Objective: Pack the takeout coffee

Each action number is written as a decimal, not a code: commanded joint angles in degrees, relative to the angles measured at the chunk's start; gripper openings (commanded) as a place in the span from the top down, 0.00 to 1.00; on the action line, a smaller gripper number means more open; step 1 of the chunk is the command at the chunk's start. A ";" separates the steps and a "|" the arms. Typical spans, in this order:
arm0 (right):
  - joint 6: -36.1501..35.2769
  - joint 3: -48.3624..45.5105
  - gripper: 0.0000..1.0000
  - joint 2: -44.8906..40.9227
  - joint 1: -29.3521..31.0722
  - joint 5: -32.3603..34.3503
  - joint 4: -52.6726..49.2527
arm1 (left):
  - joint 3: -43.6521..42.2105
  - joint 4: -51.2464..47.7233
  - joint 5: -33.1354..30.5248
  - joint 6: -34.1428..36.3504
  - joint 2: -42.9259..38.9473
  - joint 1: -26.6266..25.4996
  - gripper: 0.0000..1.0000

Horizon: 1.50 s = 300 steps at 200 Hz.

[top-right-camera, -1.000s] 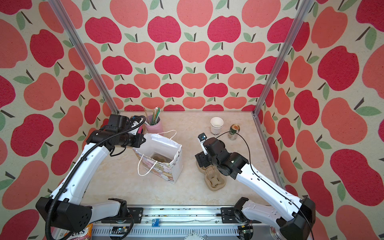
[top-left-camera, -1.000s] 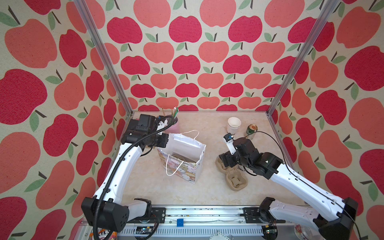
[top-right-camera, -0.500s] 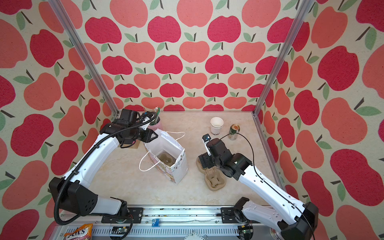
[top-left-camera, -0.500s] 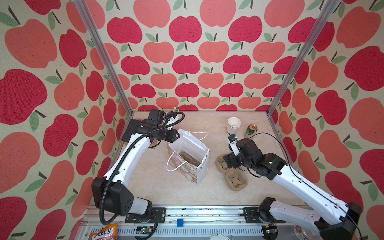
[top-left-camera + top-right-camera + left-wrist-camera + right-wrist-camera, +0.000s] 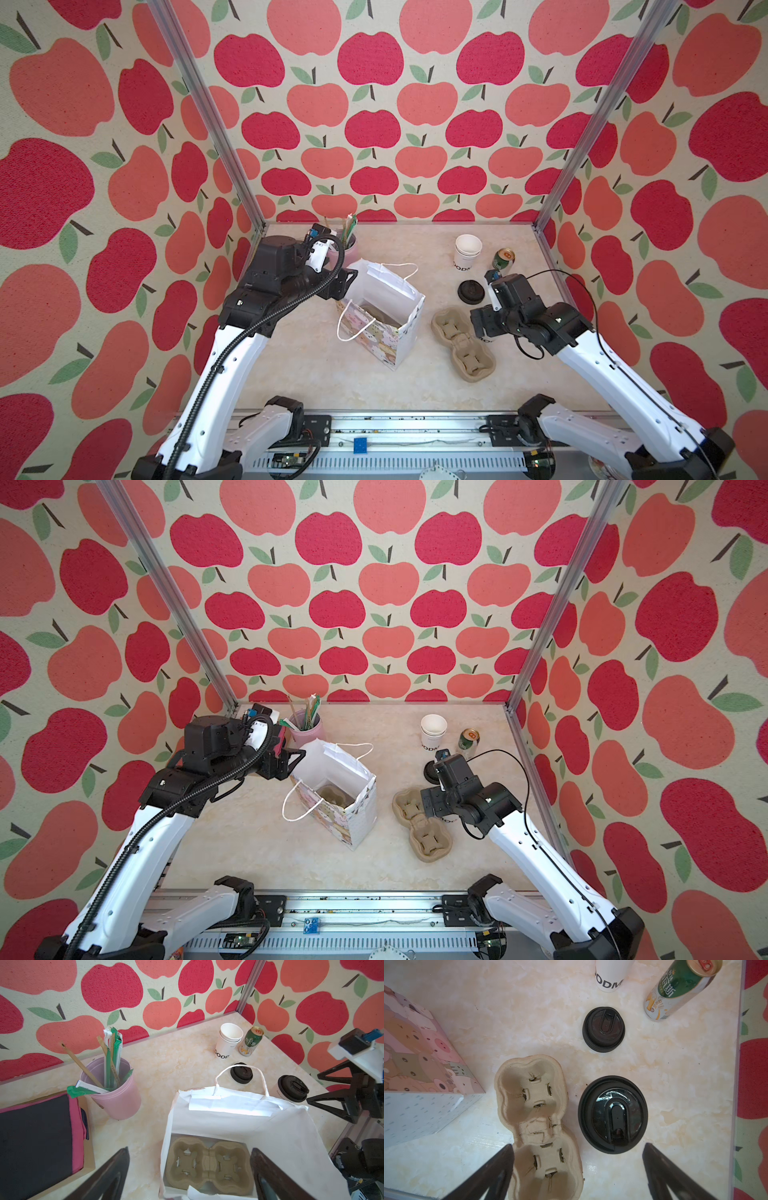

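The takeout coffee (image 5: 612, 1114), a white cup with a black sip lid, stands on the table beside a pulp carrier (image 5: 533, 1105). In the left wrist view the coffee (image 5: 292, 1088) shows behind the paper bag (image 5: 239, 1124). My right gripper (image 5: 578, 1145) hangs open above the coffee and the carrier, holding nothing. In both top views that gripper (image 5: 482, 328) hides most of the cup. My left gripper (image 5: 190, 1149) is open at the bag's rim (image 5: 365, 270), one finger outside it, one over the opening. Another carrier (image 5: 207, 1163) lies in the bag.
A loose black lid (image 5: 471, 289) lies behind the right gripper. A stack of white cups (image 5: 467, 251) and a green can (image 5: 503, 259) stand at the back right. A pink cup of straws (image 5: 307, 729) and a tray (image 5: 89, 1159) are at the back left.
My left gripper has opened and let go of the bag's rim after shifting the bag a little right. My right gripper has opened wider and drifted right, uncovering the loose lid.
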 commanded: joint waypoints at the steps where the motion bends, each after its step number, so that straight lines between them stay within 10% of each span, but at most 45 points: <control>1: 0.30 2.63 0.01 1.13 -3.51 -3.18 -6.25 | -5.40 4.09 2.84 -1.61 -4.77 0.04 0.01; 113: -10.44 7.58 0.01 5.54 -17.85 -13.07 -7.90 | -20.65 18.06 8.97 -2.03 -18.67 0.63 0.01; 300: -19.35 10.72 0.19 20.71 -18.11 -12.11 -7.76 | -24.18 21.09 12.92 -4.29 -21.25 6.09 0.01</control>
